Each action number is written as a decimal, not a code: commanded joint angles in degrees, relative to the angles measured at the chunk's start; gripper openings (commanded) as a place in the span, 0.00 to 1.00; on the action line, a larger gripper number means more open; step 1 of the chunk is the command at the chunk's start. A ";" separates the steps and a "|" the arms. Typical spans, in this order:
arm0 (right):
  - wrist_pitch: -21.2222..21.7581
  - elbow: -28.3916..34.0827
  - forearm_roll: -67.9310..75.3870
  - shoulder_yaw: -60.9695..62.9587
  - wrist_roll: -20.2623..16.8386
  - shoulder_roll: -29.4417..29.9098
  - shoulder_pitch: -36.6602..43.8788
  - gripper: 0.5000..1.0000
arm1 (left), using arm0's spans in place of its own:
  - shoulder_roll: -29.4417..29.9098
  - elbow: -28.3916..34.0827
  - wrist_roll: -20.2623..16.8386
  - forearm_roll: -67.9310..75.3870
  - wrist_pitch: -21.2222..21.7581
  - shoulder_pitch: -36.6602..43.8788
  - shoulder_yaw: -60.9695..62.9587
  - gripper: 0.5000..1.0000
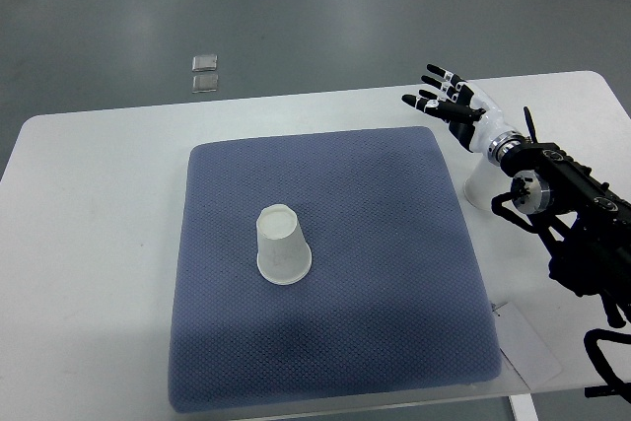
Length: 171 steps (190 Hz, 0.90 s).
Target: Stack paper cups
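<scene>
One cup [283, 246] upside down on the mat [394, 273]; my right hand [446, 101] empty, fingers spread.

The cup sits mouth-down left of the mat's middle, well apart from my hand, which hovers over the table [89, 234] past the mat's far right corner. A second cup [481, 187] lies partly hidden under my forearm; I cannot tell its orientation. My arm is cut off at the right edge.
</scene>
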 commanded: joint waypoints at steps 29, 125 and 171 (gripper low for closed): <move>0.00 0.09 0.09 0.00 0.00 -0.04 0.05 0.85 | 0.00 -0.78 0.00 0.00 -0.13 0.00 0.15 1.00; 0.09 0.00 0.44 0.09 0.00 -0.04 0.05 0.85 | 0.00 -0.16 0.00 0.00 -0.04 0.00 -0.02 1.00; 0.09 0.00 0.62 0.36 0.18 0.05 -0.04 0.85 | 0.00 -0.08 0.00 0.00 -0.04 0.00 -0.02 1.00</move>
